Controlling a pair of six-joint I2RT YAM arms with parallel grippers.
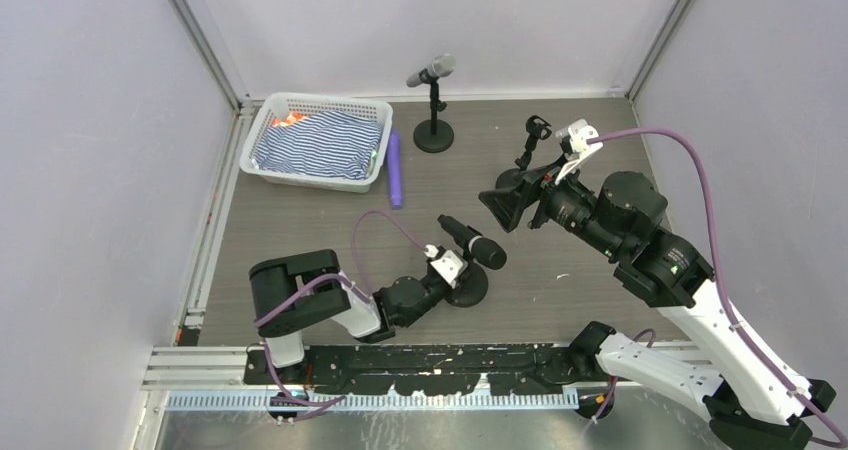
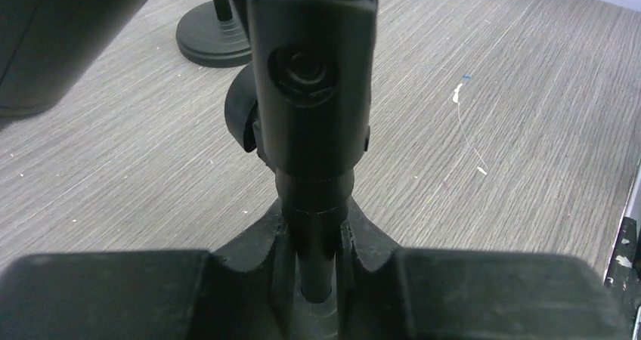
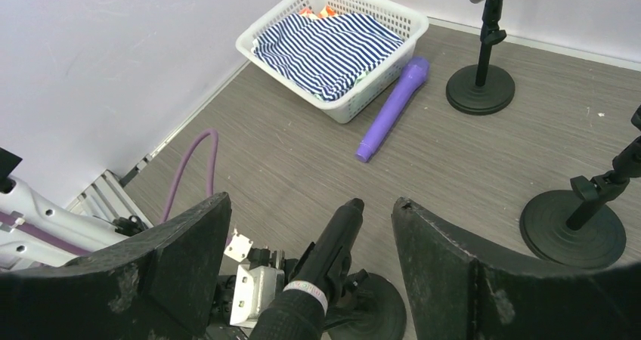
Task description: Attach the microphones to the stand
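A black microphone (image 1: 475, 242) sits tilted in the clip of the near stand (image 1: 467, 288). My left gripper (image 2: 317, 279) is shut on that stand's thin pole (image 2: 317, 219), low above its base. My right gripper (image 3: 311, 200) hangs open above the black microphone (image 3: 325, 257), fingers wide on either side and not touching it. A purple microphone (image 1: 395, 170) lies flat beside the basket. A silver-grey microphone (image 1: 431, 71) is held in the back stand (image 1: 433, 138). A third stand (image 1: 537, 130) with an empty clip is by my right gripper (image 1: 505, 205).
A white basket (image 1: 268, 120) holding striped cloth stands at the back left, with the purple microphone (image 3: 393, 109) along its right side. The empty stand's base (image 3: 573, 238) lies just behind my right gripper. Walls close in the table on three sides.
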